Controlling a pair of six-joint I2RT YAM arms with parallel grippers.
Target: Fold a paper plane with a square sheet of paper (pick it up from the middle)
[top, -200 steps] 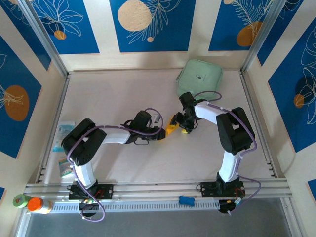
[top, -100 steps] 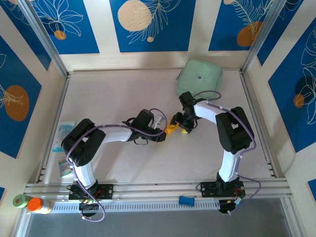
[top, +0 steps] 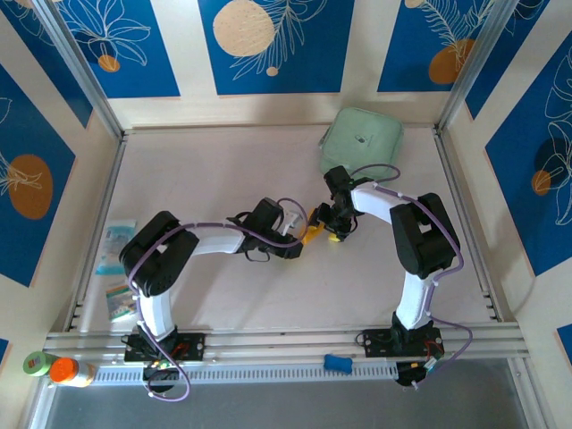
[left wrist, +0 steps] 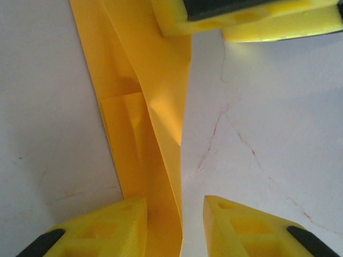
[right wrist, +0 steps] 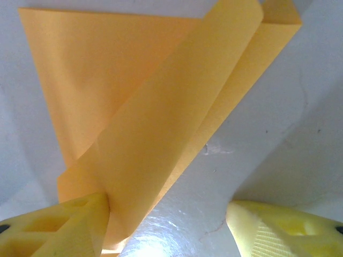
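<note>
Partly folded sheet of paper (top: 310, 234), near the middle of the surface (top: 223, 170).
Thin, orange-yellow, creased into a narrow, tapering strip of overlapping lengthwise layers; one long flap stands lifted, curling over a flat triangular layer below.

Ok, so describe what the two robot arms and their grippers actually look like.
Both the left arm and right arm have white tubular links, bulky black joint housings and a purple cable looped alongside. The left gripper and right gripper carry chunky yellow fingers with moulded hollows and black inserts.
</note>
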